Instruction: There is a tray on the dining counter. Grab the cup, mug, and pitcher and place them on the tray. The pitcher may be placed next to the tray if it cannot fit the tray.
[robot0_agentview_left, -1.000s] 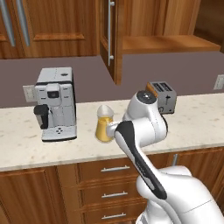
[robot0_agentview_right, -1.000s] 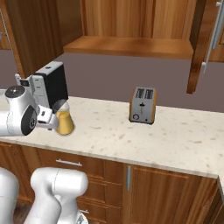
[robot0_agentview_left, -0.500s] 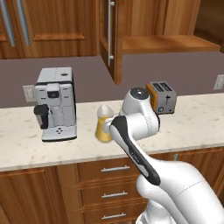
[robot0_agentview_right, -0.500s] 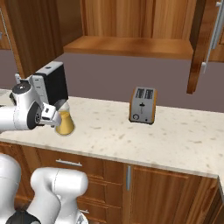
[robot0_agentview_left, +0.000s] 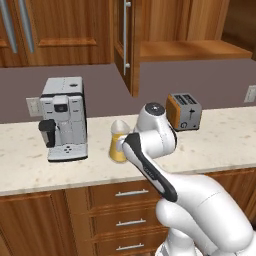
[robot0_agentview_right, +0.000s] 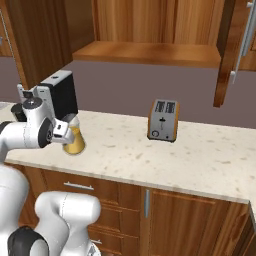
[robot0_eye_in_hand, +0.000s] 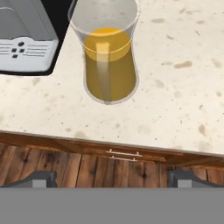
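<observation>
The arm has swung closer to the pitcher (robot0_eye_in_hand: 107, 57) over the last second; the gripper (robot0_eye_in_hand: 109, 179) now hangs in front of it, jaws spread wide and empty, so pickup looks imminent. The pitcher stands on the beige speckled counter (robot0_agentview_left: 220, 135) beside the coffee machine (robot0_agentview_left: 64, 119), toaster (robot0_agentview_right: 163, 120) well apart, under wooden cabinets.

Both base views flank the pitcher (robot0_agentview_left: 118, 144); hand view looks down close.

A beige speckled counter (robot0_agentview_left: 30, 167) is running along a grey-mauve wall (robot0_agentview_left: 95, 85), sitting on brown wooden drawers (robot0_agentview_left: 120, 210). Wooden upper cabinets (robot0_agentview_left: 65, 30) are hanging above, over plank flooring (robot0_eye_in_hand: 87, 173).
</observation>
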